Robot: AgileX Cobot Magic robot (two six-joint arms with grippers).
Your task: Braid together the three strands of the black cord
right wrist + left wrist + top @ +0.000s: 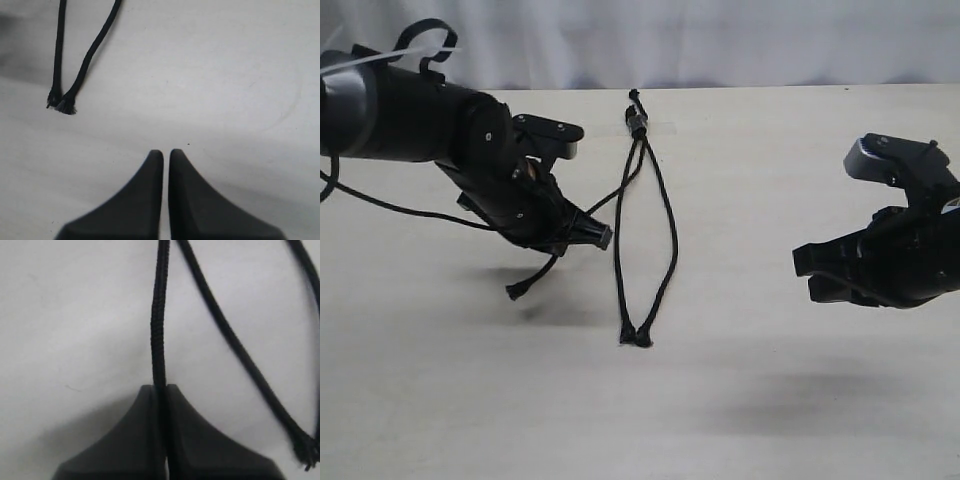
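Observation:
The black cord's bound knot [638, 123] lies at the far middle of the table, under a strip of clear tape. Two strands [668, 225] run toward the near side, their frayed tips [636, 337] touching. My left gripper [601, 236] is shut on the third strand [159, 325], held above the table left of the other two; its loose tip [515, 291] dangles below the gripper. My right gripper [802, 274] hovers far to the right, shut on nothing. In the right wrist view the two lying tips [61, 103] show well away from the fingertips [156, 159].
The pale tabletop [770, 400] runs to a white backdrop at the far edge. My left arm's thicker black cable [400, 207] loops over the table on the left. Both arms cast soft shadows on the near half.

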